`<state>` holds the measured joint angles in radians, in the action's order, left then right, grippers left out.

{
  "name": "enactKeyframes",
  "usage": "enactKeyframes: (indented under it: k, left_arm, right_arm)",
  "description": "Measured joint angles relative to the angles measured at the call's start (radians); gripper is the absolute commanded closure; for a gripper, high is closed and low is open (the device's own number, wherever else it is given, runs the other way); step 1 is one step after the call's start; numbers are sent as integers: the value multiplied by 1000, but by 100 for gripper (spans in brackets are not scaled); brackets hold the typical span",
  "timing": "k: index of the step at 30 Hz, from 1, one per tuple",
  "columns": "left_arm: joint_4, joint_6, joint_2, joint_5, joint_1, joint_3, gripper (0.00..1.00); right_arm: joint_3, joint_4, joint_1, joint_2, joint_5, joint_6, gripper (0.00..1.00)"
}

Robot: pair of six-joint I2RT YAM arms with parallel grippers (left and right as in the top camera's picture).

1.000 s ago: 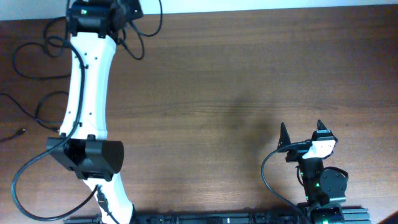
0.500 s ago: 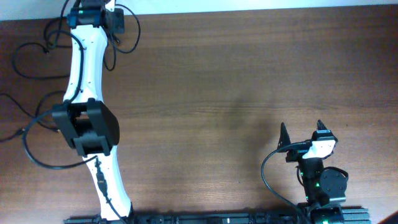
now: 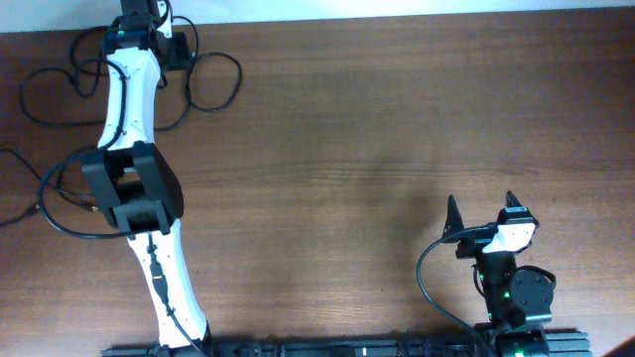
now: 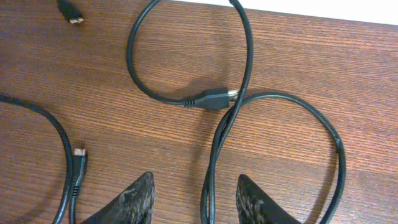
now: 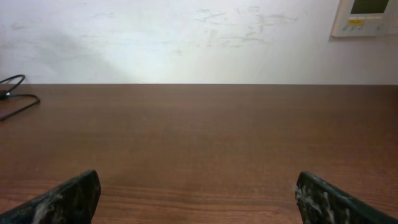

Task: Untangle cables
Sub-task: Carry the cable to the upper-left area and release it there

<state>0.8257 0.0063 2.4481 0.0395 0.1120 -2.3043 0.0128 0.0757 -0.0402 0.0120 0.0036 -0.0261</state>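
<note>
Brown wood of the table (image 3: pixel 377 129) is being crossed by the white left arm (image 3: pixel 134 109). Ahead of the right gripper (image 5: pixel 198 182), which is being held wide open and empty, bare wood is being shown up to a pale wall (image 5: pixel 186 37). The left gripper (image 4: pixel 200 202) is being held open, with nothing clamped. The black cables (image 4: pixel 245 56) are being seen looped just ahead of it, with one strand running between its fingers, near the table's edge. A plug (image 4: pixel 211 99) is lying where the loops are crossing.
</note>
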Motion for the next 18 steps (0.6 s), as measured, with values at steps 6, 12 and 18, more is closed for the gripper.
enactKeyframes:
  k: [6, 12, 18]
  left_arm:
    - [7, -11, 0, -74, 2, -26, 20]
    - [98, -11, 8, -85, 8, -29, 5]
    - [105, -11, 75, -85, 14, -32, 0]
  right_arm:
    - [0, 0, 0, 0, 0, 0, 2]
    - [0, 0, 0, 0, 0, 0, 3]
    - [0, 0, 0, 0, 0, 0, 2]
